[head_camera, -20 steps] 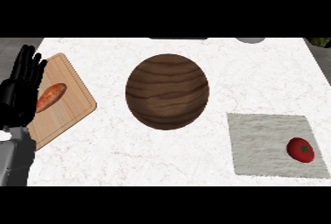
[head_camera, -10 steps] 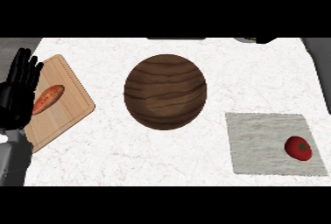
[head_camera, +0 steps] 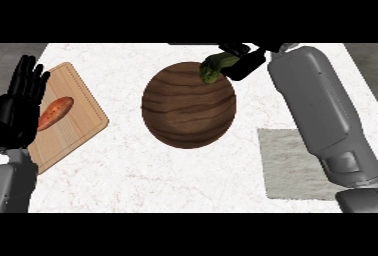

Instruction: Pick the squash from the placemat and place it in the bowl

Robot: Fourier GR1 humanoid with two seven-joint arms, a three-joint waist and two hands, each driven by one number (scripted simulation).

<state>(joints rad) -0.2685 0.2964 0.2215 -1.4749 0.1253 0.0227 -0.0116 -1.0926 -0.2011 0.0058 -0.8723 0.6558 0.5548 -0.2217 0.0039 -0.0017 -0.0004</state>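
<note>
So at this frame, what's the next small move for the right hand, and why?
Probably shift the right hand slightly toward the middle of the bowl, then release. Its fingers are curled round the green squash, which hangs over the bowl's far rim rather than its middle, and the tomato on the placemat is hidden behind the right arm.

One wooden bowl (head_camera: 189, 105) sits at the centre of the frame. One green squash (head_camera: 213, 67) shows at the bowl's upper right rim. One wooden cutting board (head_camera: 74, 120) lies at the left, and on it one orange-red vegetable (head_camera: 55, 112). One grey placemat (head_camera: 291, 167) lies at the lower right. Two black hands are in view: one left hand (head_camera: 22, 100) at the left edge and one right hand (head_camera: 247, 60) at the top.
</note>
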